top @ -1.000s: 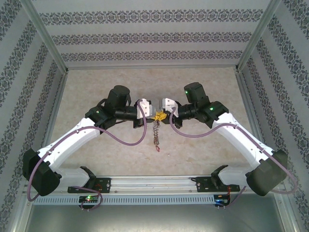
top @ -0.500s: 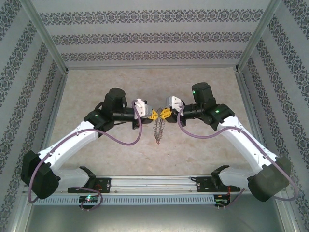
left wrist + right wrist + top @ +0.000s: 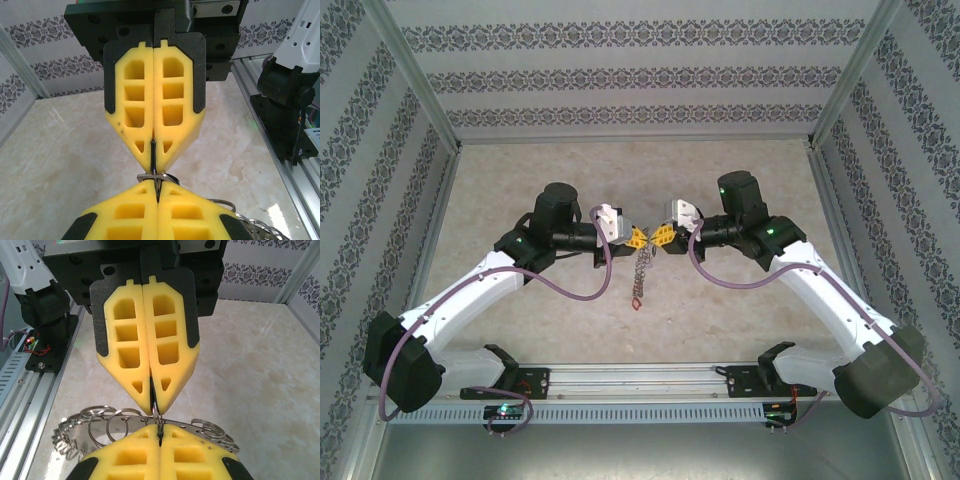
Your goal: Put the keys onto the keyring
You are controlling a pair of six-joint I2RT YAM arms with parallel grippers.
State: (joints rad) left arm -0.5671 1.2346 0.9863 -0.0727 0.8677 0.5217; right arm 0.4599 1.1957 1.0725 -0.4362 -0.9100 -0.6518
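Top view, count: two white-and-black arms, two purple cables, one keyring, one tagged key.
Top view, left gripper (image 3: 638,238): yellow fingertips clenched, tip to tip with the right gripper (image 3: 664,236), above the middle of the beige marbled worktop (image 3: 750,330).
Top view, keyring: the grey silvery metal keyring of fine chain-like links (image 3: 642,270) runs as a thin strand from between the two sets of fingertips toward the worktop's near edge.
Top view, key: one tiny key with a red oblong tag (image 3: 636,303) sits at the strand's near end, well apart from both grippers.
Left wrist view, left gripper (image 3: 157,189): lower yellow pads pressed together on a thin metal piece of the keyring.
Left wrist view, right gripper (image 3: 153,165): upper pads closed on a thin metal sliver, tips touching the left gripper's.
Left wrist view, keyring (image 3: 252,226): silvery wire loops show at the lower right, just beside the left gripper's fingers.
Right wrist view, right gripper (image 3: 160,431): lower pads clamped on the keyring.
Right wrist view, left gripper (image 3: 152,407): upper pads pinch one small wire loop.
Right wrist view, keyring (image 3: 107,422): an arc with several small split loops crosses between the two grippers.
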